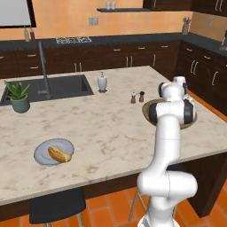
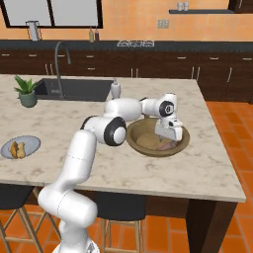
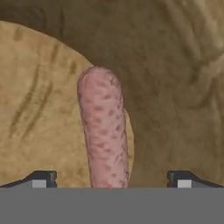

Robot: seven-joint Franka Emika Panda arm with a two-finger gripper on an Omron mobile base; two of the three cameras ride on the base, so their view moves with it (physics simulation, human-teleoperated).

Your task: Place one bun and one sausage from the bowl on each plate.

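The wooden bowl (image 2: 139,145) stands at the right end of the island, its rim (image 1: 148,106) partly behind my arm. My gripper (image 2: 167,139) reaches down into it. In the hand view the gripper (image 3: 111,179) is open, with a fingertip (image 3: 43,178) on either side of a pinkish sausage (image 3: 105,127) that lies on the bowl's floor (image 3: 39,109). The tips stand well apart from the sausage (image 2: 167,146). Far to the left, near the front edge, the grey-blue plate (image 1: 44,153) carries a bun (image 1: 60,154). The same plate (image 2: 30,143) and bun (image 2: 18,149) show in the right base view.
Salt and pepper shakers (image 1: 137,97) stand just left of the bowl. A soap dispenser (image 1: 102,82), the sink (image 1: 62,86) with its faucet (image 1: 43,66) and a potted plant (image 1: 18,96) lie at the back left. Stools (image 1: 56,206) stand below the front edge.
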